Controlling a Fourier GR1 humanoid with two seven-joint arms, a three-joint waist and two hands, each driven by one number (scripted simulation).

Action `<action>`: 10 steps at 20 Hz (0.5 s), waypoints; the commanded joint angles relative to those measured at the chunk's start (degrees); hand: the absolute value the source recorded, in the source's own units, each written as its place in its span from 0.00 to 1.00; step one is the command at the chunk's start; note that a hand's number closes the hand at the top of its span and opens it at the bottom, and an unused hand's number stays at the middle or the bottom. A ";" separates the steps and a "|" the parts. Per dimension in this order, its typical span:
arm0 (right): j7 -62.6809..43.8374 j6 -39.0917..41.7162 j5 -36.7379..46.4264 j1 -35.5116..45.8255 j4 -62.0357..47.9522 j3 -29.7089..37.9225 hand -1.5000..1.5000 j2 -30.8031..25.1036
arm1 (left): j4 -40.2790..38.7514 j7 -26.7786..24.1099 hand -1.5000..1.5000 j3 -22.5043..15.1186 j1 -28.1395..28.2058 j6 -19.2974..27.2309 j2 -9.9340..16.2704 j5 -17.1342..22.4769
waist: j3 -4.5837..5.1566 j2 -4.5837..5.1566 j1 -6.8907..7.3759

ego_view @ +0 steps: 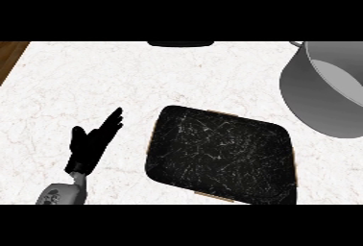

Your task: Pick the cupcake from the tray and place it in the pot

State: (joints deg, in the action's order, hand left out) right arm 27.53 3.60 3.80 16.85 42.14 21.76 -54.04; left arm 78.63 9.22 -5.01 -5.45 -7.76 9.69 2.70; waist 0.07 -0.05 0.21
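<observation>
A black tray with a scratched surface lies on the white marble counter at centre right; nothing shows on it. A large grey pot stands at the right edge, tilted in view, its inside pale grey. No cupcake shows in the head view. My left hand rests open at the lower left, fingers straight and pointing up and to the right, just left of the tray and apart from it. My right hand does not show.
A dark object sits at the counter's far edge, top centre. A brown strip of the counter's edge shows at the upper left. White marble stretches across the left and middle.
</observation>
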 commanded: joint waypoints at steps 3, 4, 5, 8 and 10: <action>-12.17 -2.27 7.88 10.56 1.15 -8.51 1.00 0.66 | -0.96 -3.08 0.50 -2.19 1.86 0.51 -2.02 -2.29 | -0.05 0.37 1.63; -13.94 -1.62 7.96 11.78 2.33 -8.78 1.00 0.88 | -0.67 -0.78 0.50 -3.28 -0.63 3.82 -4.72 -3.93 | -0.05 0.24 0.90; -16.32 0.04 8.92 12.88 2.56 -9.93 1.00 0.18 | -0.27 -0.16 0.50 -1.01 -0.30 0.74 -0.95 -2.32 | -0.04 0.19 0.88; -16.92 -1.31 13.77 17.64 -1.81 -13.25 1.00 1.93 | 1.89 0.24 0.50 -2.05 0.36 1.53 -2.84 -2.39 | -0.08 0.31 1.20; -16.80 -2.85 16.95 20.18 -3.97 -15.89 1.00 4.48 | -3.64 -3.69 0.50 -1.49 -0.39 0.35 -2.81 -2.61 | -0.08 0.52 1.35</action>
State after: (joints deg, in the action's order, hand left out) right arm 12.80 2.01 15.73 31.96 41.09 10.03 -51.89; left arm 78.18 8.10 -6.59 -5.15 -6.95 7.50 0.57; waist 0.02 0.27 1.35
